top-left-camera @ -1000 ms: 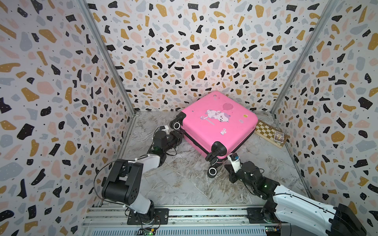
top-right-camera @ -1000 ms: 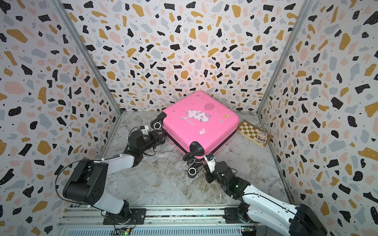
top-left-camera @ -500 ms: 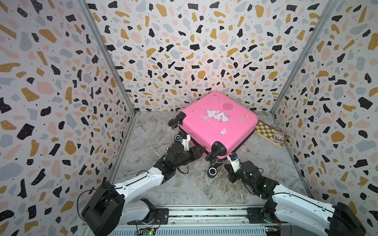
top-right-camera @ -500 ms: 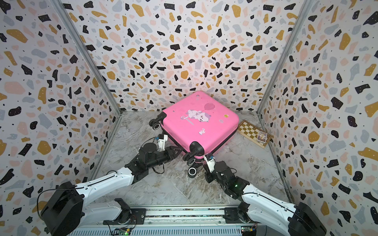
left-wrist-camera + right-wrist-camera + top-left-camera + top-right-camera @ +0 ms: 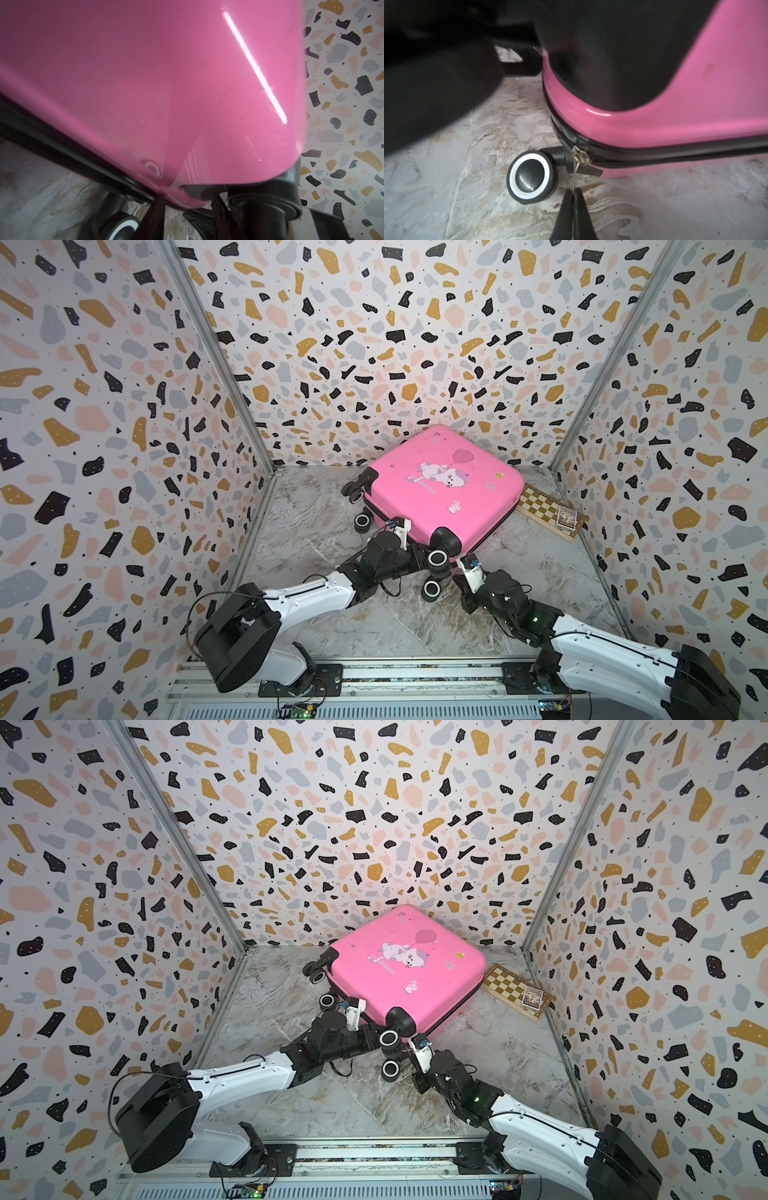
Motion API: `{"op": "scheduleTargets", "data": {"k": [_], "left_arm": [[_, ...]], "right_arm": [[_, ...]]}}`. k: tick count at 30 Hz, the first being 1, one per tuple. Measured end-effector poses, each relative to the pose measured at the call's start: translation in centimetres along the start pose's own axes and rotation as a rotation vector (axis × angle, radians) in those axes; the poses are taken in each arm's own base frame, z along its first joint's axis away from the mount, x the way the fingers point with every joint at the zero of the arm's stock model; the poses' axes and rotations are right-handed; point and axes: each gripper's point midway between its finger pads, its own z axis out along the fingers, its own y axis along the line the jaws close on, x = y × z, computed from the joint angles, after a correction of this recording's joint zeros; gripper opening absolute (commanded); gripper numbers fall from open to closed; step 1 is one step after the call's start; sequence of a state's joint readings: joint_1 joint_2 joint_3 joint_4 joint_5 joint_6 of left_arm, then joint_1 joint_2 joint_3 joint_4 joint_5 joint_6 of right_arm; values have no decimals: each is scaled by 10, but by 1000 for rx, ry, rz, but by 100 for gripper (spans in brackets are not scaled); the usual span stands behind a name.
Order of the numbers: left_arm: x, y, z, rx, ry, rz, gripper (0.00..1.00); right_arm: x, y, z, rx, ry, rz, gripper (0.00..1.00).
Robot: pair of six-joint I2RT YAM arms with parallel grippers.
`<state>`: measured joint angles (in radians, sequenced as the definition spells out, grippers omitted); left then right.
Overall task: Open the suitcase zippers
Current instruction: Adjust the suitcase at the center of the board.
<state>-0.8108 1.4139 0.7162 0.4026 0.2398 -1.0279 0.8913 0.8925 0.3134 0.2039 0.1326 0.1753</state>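
The pink suitcase lies flat at the back of the floor, cat print up, also seen in the other top view. Its black zipper band runs round the middle seam. My right gripper is shut on the thin metal pull that hangs from the slider at the near corner. My left gripper is at the same corner from the other side. Its fingers stand a little apart, tips against the pink shell beside the zipper band. I cannot tell whether they pinch anything.
Black wheels with white rings stick out at the near corner and the left corner. A wooden chessboard lies against the right wall. Patterned walls close in the back and both sides.
My left arm has swept from the suitcase's far-left wheel corner along its front-left side to the near corner. The right arm and the suitcase have stayed put.
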Motion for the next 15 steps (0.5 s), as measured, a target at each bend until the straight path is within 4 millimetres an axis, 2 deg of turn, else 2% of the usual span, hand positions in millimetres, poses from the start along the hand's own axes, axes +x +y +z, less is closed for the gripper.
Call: {"op": "scheduleTargets", "data": {"k": [9,15], "left_arm": [[1,1,11,-26,19,-3,37],[-3,1,16,-34,11,-1,37]], "right_arm": [[-4,2,4,25,-23,-44,0],[-7,-1,9,77,-47,2,0]]}}
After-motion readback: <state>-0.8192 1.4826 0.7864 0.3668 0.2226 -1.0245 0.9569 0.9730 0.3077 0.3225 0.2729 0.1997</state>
